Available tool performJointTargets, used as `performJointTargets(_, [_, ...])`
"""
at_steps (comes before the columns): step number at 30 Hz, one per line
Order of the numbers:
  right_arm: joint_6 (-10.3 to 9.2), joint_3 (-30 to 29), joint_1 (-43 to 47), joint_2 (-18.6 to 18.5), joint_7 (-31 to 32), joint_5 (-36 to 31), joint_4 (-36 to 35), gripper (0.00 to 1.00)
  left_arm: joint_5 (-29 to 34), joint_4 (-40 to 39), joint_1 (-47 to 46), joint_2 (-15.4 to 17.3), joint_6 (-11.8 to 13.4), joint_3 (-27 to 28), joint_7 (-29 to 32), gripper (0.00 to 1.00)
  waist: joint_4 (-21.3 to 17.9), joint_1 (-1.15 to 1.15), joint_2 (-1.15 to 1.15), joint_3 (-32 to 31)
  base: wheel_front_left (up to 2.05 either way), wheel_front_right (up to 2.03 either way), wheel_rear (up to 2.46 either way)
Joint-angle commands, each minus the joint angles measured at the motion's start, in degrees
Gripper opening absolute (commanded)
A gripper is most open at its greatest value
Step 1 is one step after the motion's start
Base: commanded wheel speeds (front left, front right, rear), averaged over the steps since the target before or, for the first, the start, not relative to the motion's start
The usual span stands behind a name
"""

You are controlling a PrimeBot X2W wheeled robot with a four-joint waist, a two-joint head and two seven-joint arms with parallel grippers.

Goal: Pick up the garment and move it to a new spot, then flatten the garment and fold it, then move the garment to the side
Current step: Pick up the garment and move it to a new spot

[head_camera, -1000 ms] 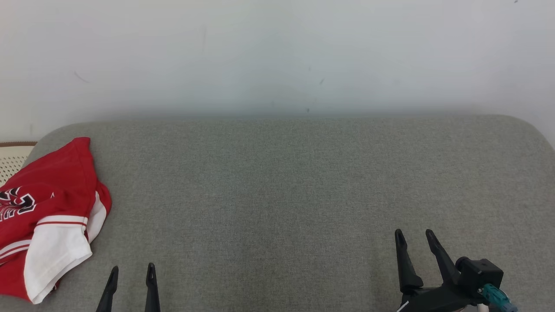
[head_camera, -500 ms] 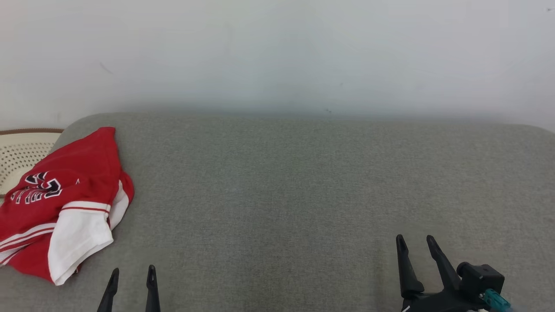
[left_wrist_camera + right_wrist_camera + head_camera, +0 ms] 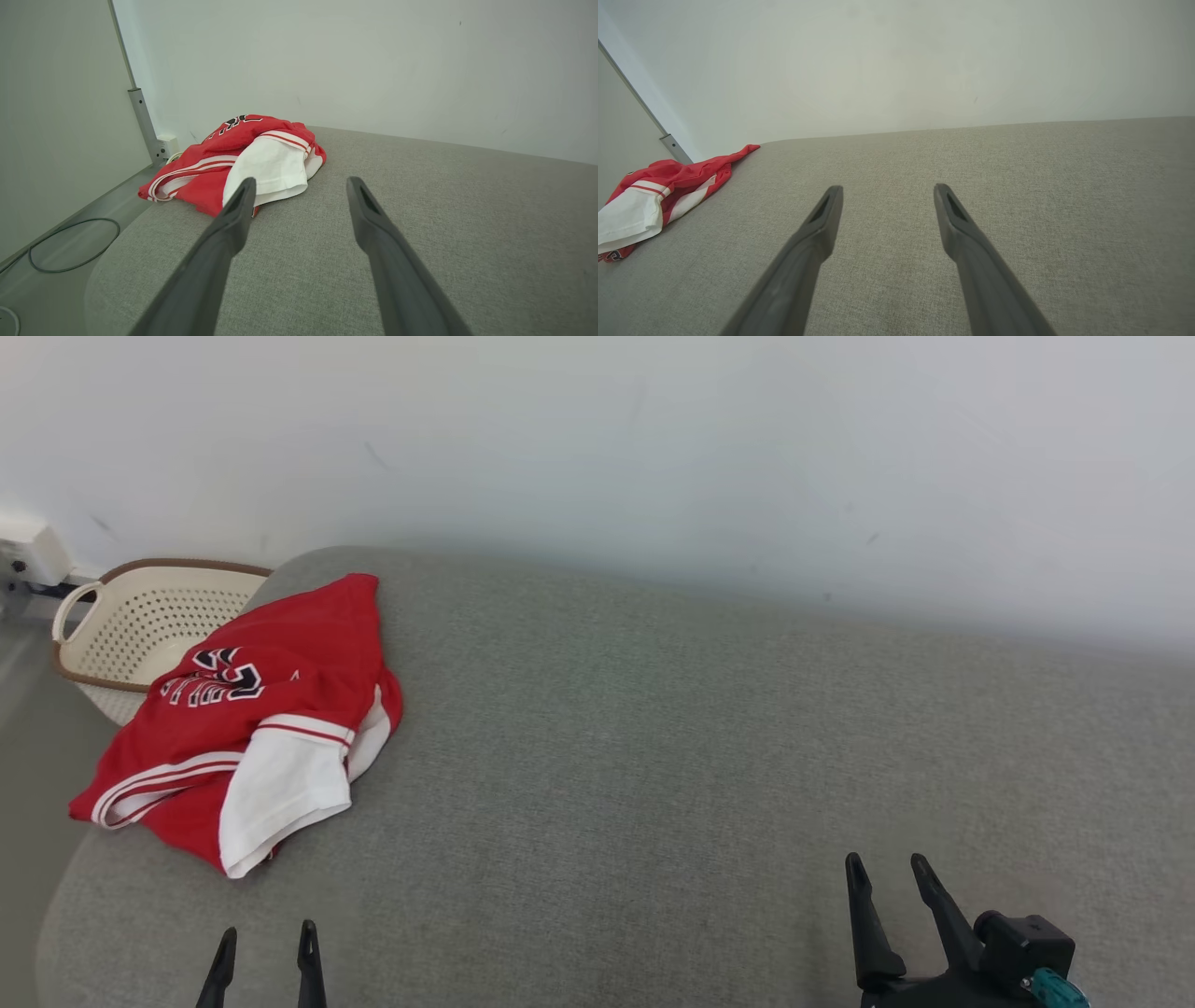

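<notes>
Laundry basket [image 3: 140, 621], cream, perforated and brown-rimmed, stands on the floor at the far left of the head view, just beyond the rounded end of a grey fabric cushion [image 3: 653, 756]. Beside it, on the cushion's left end, lies the red jersey [image 3: 299, 653], crumpled, with black-and-white lettering facing up and a white sleeve [image 3: 280, 793] folded over its near side. Its left edge reaches the cushion's rim next to the basket; whether cloth and basket touch I cannot tell. The left gripper [image 3: 266, 931] shows at the bottom edge, nearer the robot than the jersey and slightly to its right, apart from it, fingers pointing up the view. In the left wrist view the left gripper [image 3: 301, 182] is spread wide with nothing between its two fingers. It hangs just above the cushion, aimed low along it, and the jersey [image 3: 243, 135] lies ahead and to the left, the white sleeve just past the left fingertip. Bare cushion runs across the middle. Far to the right, the right gripper [image 3: 886, 861] stands well apart from the jersey, fingers tilted slightly leftward. In its wrist view the right gripper [image 3: 888, 188] is likewise spread wide and empty, low over the cushion, with the jersey [image 3: 677, 175] at the far left edge.
</notes>
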Motion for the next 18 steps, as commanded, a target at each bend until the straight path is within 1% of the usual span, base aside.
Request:
performJointTargets(1, [0.04, 0.2, 0.7, 0.0, -0.3, -0.1, 0.0, 1.0, 0.3, 0.0, 0.7, 0.3, 0.2, 0.1, -0.3, 1.0, 2.5, 0.0, 0.0, -0.5, 0.0, 0.0, 0.0])
performJointTargets(12, [0.04, 0.9, 0.9, 0.0, -1.0, 0.6, 1.0, 1.0, -0.7, -0.2, 1.0, 1.4, 0.4, 0.9, -0.1, 1.0, 9.8, 0.0, 0.0, -1.6, 0.0, 0.0, 0.0])
performJointTargets(18, [0.04, 1.4, 1.0, 0.0, -1.3, 0.6, 1.4, 1.0, -0.9, -1.0, 1.7, 1.6, 1.4, 1.6, -0.2, 1.0, 13.2, 0.0, 0.0, -2.1, 0.0, 0.0, 0.0])
